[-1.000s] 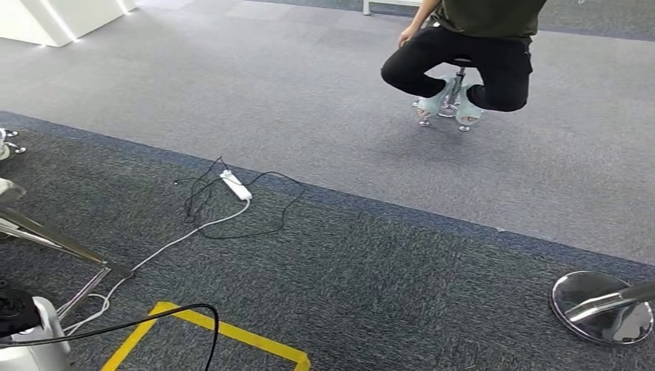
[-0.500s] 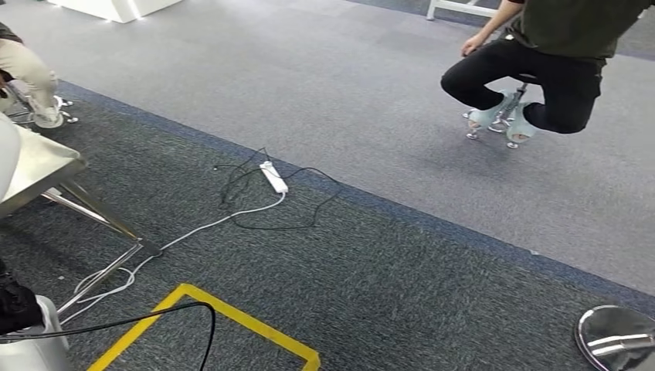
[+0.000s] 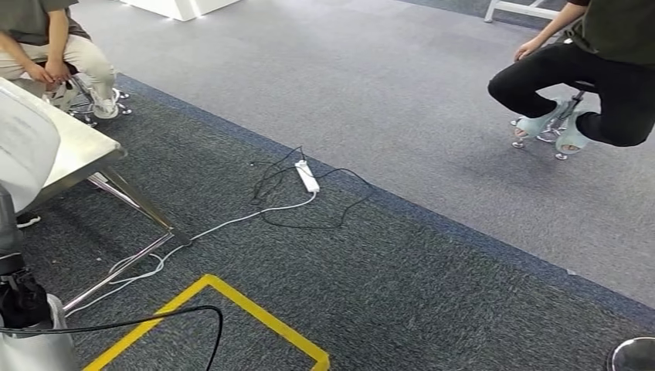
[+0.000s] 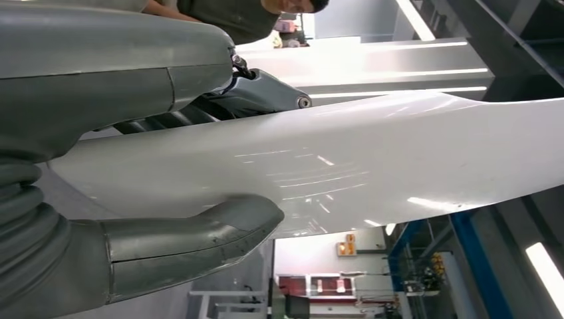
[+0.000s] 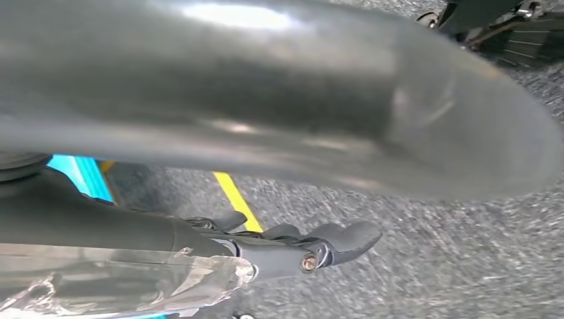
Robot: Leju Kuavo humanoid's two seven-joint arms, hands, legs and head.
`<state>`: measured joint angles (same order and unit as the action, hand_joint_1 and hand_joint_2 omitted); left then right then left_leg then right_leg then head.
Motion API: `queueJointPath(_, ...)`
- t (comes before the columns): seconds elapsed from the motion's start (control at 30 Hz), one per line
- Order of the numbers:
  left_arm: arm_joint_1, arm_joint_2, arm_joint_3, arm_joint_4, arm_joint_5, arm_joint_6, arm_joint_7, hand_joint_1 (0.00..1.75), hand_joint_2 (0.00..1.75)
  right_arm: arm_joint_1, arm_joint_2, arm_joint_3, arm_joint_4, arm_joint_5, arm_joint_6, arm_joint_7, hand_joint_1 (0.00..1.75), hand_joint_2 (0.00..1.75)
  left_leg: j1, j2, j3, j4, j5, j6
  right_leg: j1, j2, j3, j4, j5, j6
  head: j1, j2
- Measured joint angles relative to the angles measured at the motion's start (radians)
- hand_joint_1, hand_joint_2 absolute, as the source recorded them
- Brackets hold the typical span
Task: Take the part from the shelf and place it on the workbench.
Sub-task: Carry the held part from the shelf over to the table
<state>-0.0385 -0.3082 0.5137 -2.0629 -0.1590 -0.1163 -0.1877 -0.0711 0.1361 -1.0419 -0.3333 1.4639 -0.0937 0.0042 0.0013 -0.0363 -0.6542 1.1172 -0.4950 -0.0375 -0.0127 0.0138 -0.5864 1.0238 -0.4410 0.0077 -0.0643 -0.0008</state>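
Part [image 4: 372, 159]: a long white glossy panel, held by the left hand [image 4: 166, 166]. In the left wrist view the thumb [image 4: 199, 232] presses 1 broad face and the darker fingers [image 4: 266, 100] wrap the opposite face, so the hand is clamped on the panel near 1 end. The long axis of the panel runs straight out from the hand, with most of its length unsupported.

Right hand [image 5: 292, 246]: fingers curled inward, with nothing between them, above the carpet [image 5: 432, 266].

In the head view, a white curved edge of the panel [image 3: 27, 151] lies at the robot's left, just beside the corner of a steel-topped workbench [image 3: 85, 151]. Judgement: the left hand is nearer the bench; placement requires swinging the free end over the top.

A power strip [image 3: 307, 176] lies on the floor, and 2 seated persons are near.
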Motion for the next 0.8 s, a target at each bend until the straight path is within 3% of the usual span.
queueJointPath(0.07, 0.000, 0.000, 0.001, 0.003, 0.002, 0.000, -0.001, 1.75, 1.75, 0.003, 0.000, -0.004, 0.000, -0.009, -0.001, 0.001, 0.00, 0.00, 0.001, 0.020, -0.066, 0.127, -0.049, -0.005, 0.002, -0.022, 0.000, 0.000, -0.002, -0.003, -0.001, 0.000)
queueJointPath(0.1, 0.000, 0.000, 0.002, 0.004, 0.001, 0.002, -0.003, 1.75, 1.75, 0.003, -0.001, -0.008, 0.000, -0.016, -0.001, 0.001, 0.00, 0.00, 0.002, 0.022, -0.082, 0.154, -0.050, -0.006, 0.003, -0.033, 0.000, 0.000, -0.003, -0.003, -0.001, 0.000)
queueJointPath(0.13, 0.000, 0.000, 0.002, 0.005, 0.000, 0.004, -0.005, 1.75, 1.75, 0.002, -0.001, -0.013, 0.000, -0.023, -0.001, 0.000, 0.00, 0.00, 0.002, 0.025, -0.078, 0.143, -0.031, -0.007, 0.003, -0.044, 0.001, 0.000, -0.004, -0.002, -0.001, 0.000)
queueJointPath(0.17, 0.000, 0.000, 0.003, 0.005, 0.001, 0.006, -0.005, 1.75, 1.75, 0.001, -0.001, -0.018, 0.000, -0.028, -0.001, -0.001, 0.00, 0.00, 0.003, 0.031, -0.054, 0.094, 0.002, -0.006, 0.002, -0.053, 0.003, 0.000, -0.006, 0.000, -0.001, 0.000)
queueJointPath(0.23, 0.000, 0.000, 0.000, 0.006, 0.016, 0.003, -0.001, 1.75, 1.75, -0.001, -0.001, -0.025, 0.000, -0.018, -0.002, -0.002, 0.00, 0.00, 0.001, 0.066, 0.019, -0.044, 0.063, -0.003, 0.006, -0.068, 0.009, 0.002, -0.011, 0.008, -0.002, 0.000)
queueJointPath(0.3, -0.001, 0.000, -0.006, 0.009, 0.035, -0.003, 0.005, 1.75, 1.75, 0.000, -0.002, -0.027, 0.000, 0.017, -0.006, -0.002, 0.00, 0.00, -0.003, 0.089, 0.056, -0.118, 0.079, 0.007, 0.012, -0.081, 0.014, 0.002, -0.017, 0.018, -0.001, 0.000)
queueJointPath(0.37, -0.001, 0.000, -0.011, 0.013, 0.032, -0.005, 0.001, 1.75, 1.75, -0.001, -0.002, -0.025, 0.000, 0.034, -0.010, -0.008, 0.00, 0.00, -0.005, 0.074, 0.056, -0.126, 0.077, 0.019, 0.013, -0.097, 0.019, -0.002, -0.019, 0.029, 0.001, 0.000)
queueJointPath(0.4, -0.001, 0.000, -0.012, 0.014, 0.026, -0.003, -0.003, 1.75, 1.75, -0.002, -0.002, -0.025, 0.000, 0.025, -0.011, -0.014, 0.00, 0.00, -0.004, 0.066, 0.057, -0.127, 0.079, 0.026, 0.011, -0.095, 0.020, 0.001, -0.024, 0.035, 0.002, 0.000)
queueJointPath(0.47, 0.000, -0.001, -0.012, 0.015, 0.014, -0.002, -0.009, 1.75, 1.75, -0.006, -0.002, -0.033, 0.000, -0.004, -0.009, -0.025, 0.00, 0.00, 0.000, 0.050, 0.060, -0.130, 0.081, 0.039, 0.008, -0.063, -0.002, 0.055, -0.058, 0.044, 0.007, 0.000)
queueJointPath(0.5, 0.000, -0.001, -0.012, 0.016, 0.008, -0.004, -0.009, 1.75, 1.75, -0.007, -0.002, -0.039, 0.000, -0.015, -0.007, -0.028, 0.00, 0.00, 0.001, 0.043, 0.061, -0.131, 0.081, 0.043, 0.007, -0.040, -0.031, 0.115, -0.088, 0.047, 0.010, 0.000)
queueJointPath(0.57, 0.001, -0.001, -0.010, 0.017, -0.010, -0.010, -0.008, 1.75, 1.75, -0.005, -0.002, -0.051, 0.001, -0.025, -0.003, -0.025, 0.00, 0.00, 0.001, 0.023, 0.061, -0.130, 0.081, 0.048, 0.008, -0.020, -0.102, 0.252, -0.140, 0.048, 0.013, 0.000)
queueJointPath(0.6, 0.002, -0.001, -0.009, 0.018, -0.020, -0.013, -0.010, 1.75, 1.75, -0.003, -0.002, -0.056, 0.001, -0.027, -0.003, -0.024, 0.00, 0.00, 0.000, 0.011, 0.062, -0.130, 0.081, 0.048, 0.009, -0.017, -0.125, 0.289, -0.145, 0.047, 0.013, 0.000)
queueJointPath(0.63, 0.002, -0.001, -0.007, 0.019, -0.035, -0.017, -0.013, 1.75, 1.75, -0.002, -0.002, -0.060, 0.001, -0.029, -0.002, -0.022, 0.00, 0.00, 0.000, -0.001, 0.062, -0.130, 0.081, 0.048, 0.009, -0.016, -0.131, 0.287, -0.130, 0.045, 0.014, 0.000)
queueJointPath(0.67, 0.003, -0.001, -0.007, 0.019, -0.057, -0.021, -0.020, 1.75, 1.75, -0.001, -0.002, -0.064, 0.001, -0.031, -0.001, -0.021, 0.00, 0.00, 0.000, -0.013, 0.064, -0.129, 0.080, 0.048, 0.009, -0.012, -0.115, 0.245, -0.098, 0.043, 0.014, 0.000)
queueJointPath(0.73, 0.004, -0.001, -0.008, 0.018, -0.119, -0.029, -0.042, 1.75, 1.75, -0.002, -0.002, -0.070, 0.001, -0.031, 0.001, -0.020, 0.00, 0.00, -0.001, -0.035, 0.066, -0.127, 0.078, 0.043, 0.005, 0.016, -0.051, 0.102, -0.028, 0.038, 0.015, 0.000)
queueJointPath(0.8, 0.005, -0.001, -0.013, 0.013, -0.175, -0.021, -0.062, 1.75, 1.75, -0.004, -0.001, -0.076, 0.001, -0.030, 0.004, -0.025, 0.00, 0.00, -0.002, -0.051, 0.065, -0.125, 0.077, 0.034, 0.003, 0.041, -0.008, 0.015, -0.001, 0.033, 0.014, 0.000)
